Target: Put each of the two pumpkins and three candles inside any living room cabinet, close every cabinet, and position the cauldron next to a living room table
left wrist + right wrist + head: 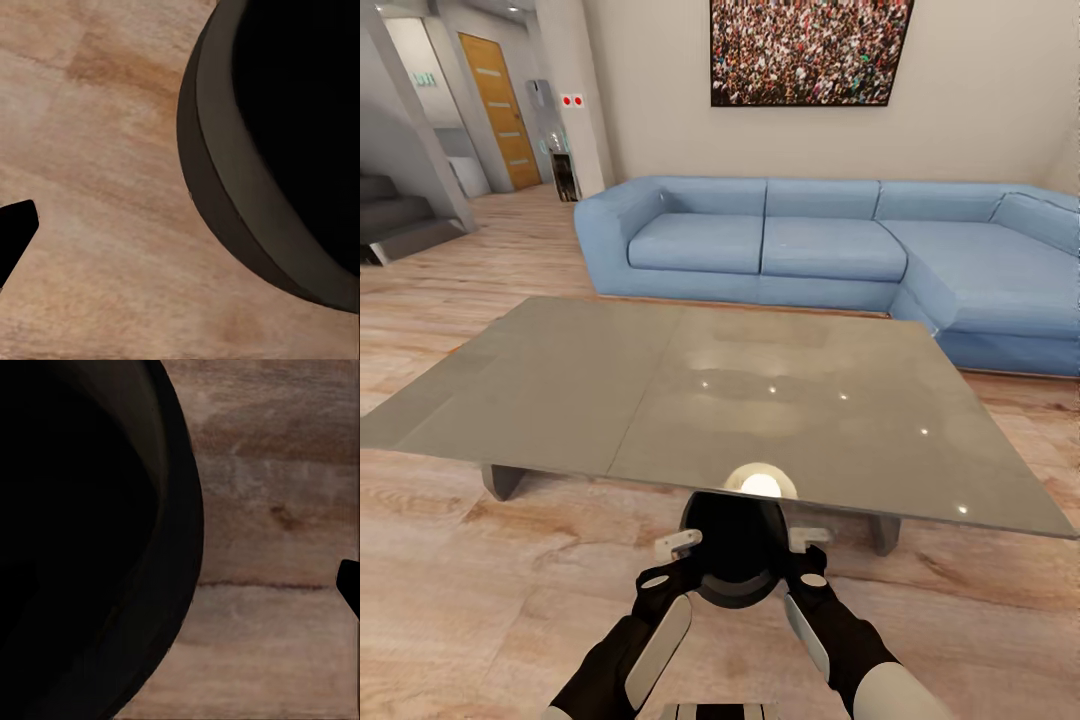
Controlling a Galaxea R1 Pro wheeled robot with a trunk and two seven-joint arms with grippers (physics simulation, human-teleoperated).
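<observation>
The cauldron (733, 555), black and round with a dark open mouth, stands on the wood floor right at the near edge of the grey low table (610, 400). My left gripper (682, 548) is at its left side and my right gripper (807, 542) at its right side. The left wrist view has the cauldron's rim (217, 202) with one dark fingertip (16, 229) well apart from it. The right wrist view has the cauldron's rim (176, 585) and a fingertip (350, 585) likewise apart. Both grippers look open. The pumpkins, candles and cabinet are out of view.
A blue corner sofa (830, 250) stands behind the table under a large picture (810, 50). Stairs (395, 215) and a wooden door (502, 100) lie at the far left. Bare wood floor (480, 590) surrounds me.
</observation>
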